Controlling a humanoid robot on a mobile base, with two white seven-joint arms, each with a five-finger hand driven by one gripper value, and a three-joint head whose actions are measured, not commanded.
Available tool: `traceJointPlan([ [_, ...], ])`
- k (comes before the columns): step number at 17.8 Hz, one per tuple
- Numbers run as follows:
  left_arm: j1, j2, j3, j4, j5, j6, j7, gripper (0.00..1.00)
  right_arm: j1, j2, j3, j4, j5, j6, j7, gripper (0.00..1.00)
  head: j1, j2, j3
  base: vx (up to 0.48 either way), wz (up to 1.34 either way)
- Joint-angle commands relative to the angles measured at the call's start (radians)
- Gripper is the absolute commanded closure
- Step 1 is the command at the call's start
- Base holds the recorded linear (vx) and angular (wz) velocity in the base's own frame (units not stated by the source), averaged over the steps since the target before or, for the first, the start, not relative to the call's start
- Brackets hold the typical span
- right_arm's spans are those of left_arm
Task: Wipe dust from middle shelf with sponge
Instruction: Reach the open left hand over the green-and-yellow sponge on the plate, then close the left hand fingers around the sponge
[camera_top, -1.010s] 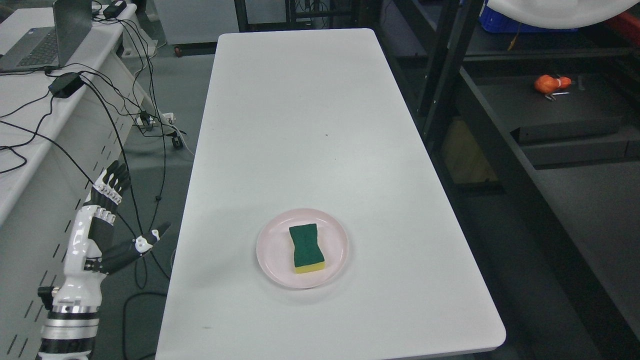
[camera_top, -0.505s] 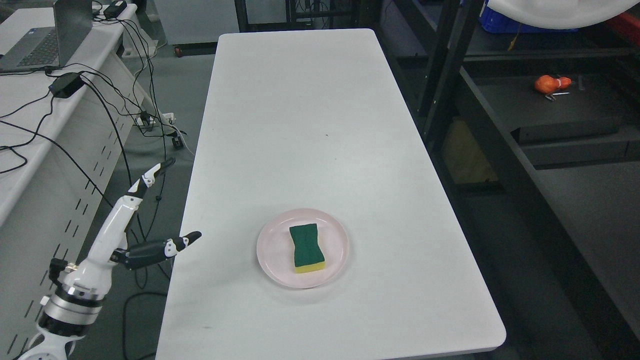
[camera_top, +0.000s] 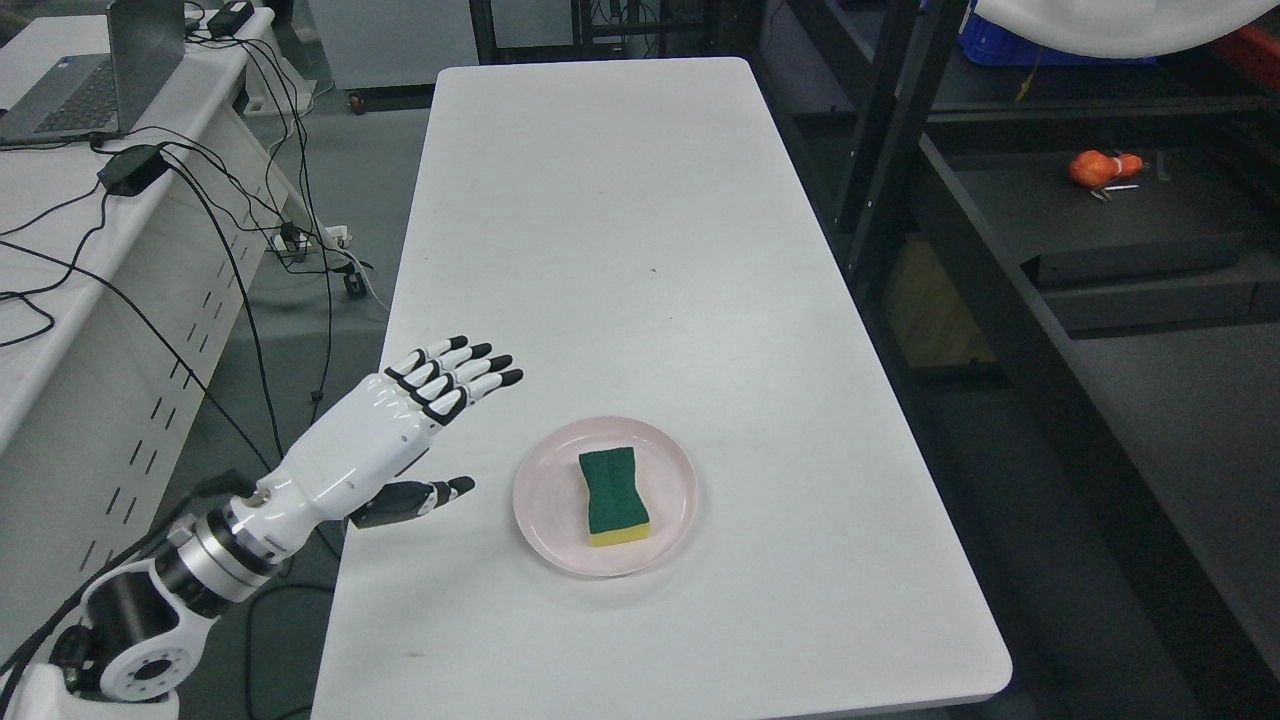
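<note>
White left robot hand (camera_top: 400, 435) hovers fully spread, empty, near the sponge (camera_top: 612, 496) on its plate (camera_top: 540, 505).

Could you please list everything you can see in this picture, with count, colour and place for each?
sponge: one, green top with a yellow base, lying on the plate.
plate: one, pale pink, near end of the table.
table: one, white, centre of view.
laptop: one, grey, on the side desk at upper left.
cables: several, black, hanging from that desk to the floor.
shelving rack: one, black, right side.
orange object: one, on a rack shelf, upper right.
left hand: one, white and black, open, over the table's left edge, apart from the plate.
</note>
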Motion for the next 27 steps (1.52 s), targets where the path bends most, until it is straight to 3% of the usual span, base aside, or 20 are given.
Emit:
traceJointPlan([
  [1, -0.121, -0.006, -0.2, 0.03, -0.292, -0.008, 0.001, 0.05, 0.0, -0.017, 0.0, -0.017, 0.0, 0.073, 0.005, 0.0, 0.0, 0.0, 0.0, 0.0, 0.0],
  [11, -0.176, -0.041, -0.407, 0.036, -0.376, -0.008, 0.001, 0.06, 0.0, -0.017, 0.0, -0.017, 0.0, 0.073, 0.005, 0.0, 0.0, 0.0, 0.0, 0.0, 0.0],
  [22, -0.176, -0.007, -0.244, 0.076, -0.402, -0.008, -0.053, 0.07, 0.0, -0.017, 0.0, -0.017, 0.0, 0.074, 0.005, 0.0, 0.0, 0.0, 0.0, 0.0, 0.0],
  [27, -0.178, -0.005, -0.241, 0.099, -0.407, -0.008, -0.086, 0.07, -0.001, -0.017, 0.0, -0.017, 0.0, 0.073, 0.005, 0.0, 0.0, 0.0, 0.0, 0.0, 0.0],
])
